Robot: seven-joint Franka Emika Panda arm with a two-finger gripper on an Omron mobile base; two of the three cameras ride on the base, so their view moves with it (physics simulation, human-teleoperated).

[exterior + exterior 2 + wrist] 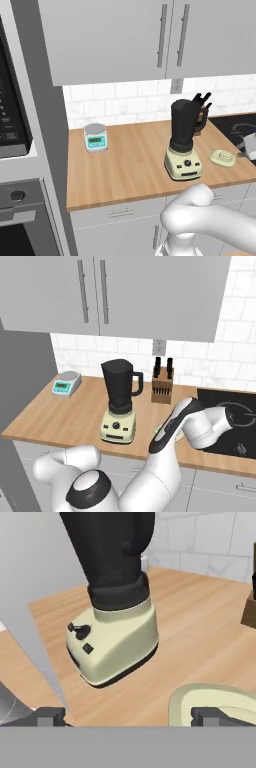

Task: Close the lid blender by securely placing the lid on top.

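The blender (184, 140) stands on the wooden counter, a dark jar on a cream base, and its jar top is uncovered (120, 398). The pale lid (222, 157) lies flat on the counter just right of the base. In the hand view the blender base (112, 644) is straight ahead and the lid (215, 699) lies at the lower right. My gripper (132, 717) is open and empty, low over the counter: one fingertip (215, 716) is over the lid's near rim, the other over bare wood. In the right base view my forearm covers most of the lid.
A knife block (162, 387) stands behind the blender by the tiled wall. The black cooktop (230, 426) lies to the right. A small grey scale (95, 137) sits at the counter's back left. Wall cabinets hang above. An oven column bounds the counter's left end.
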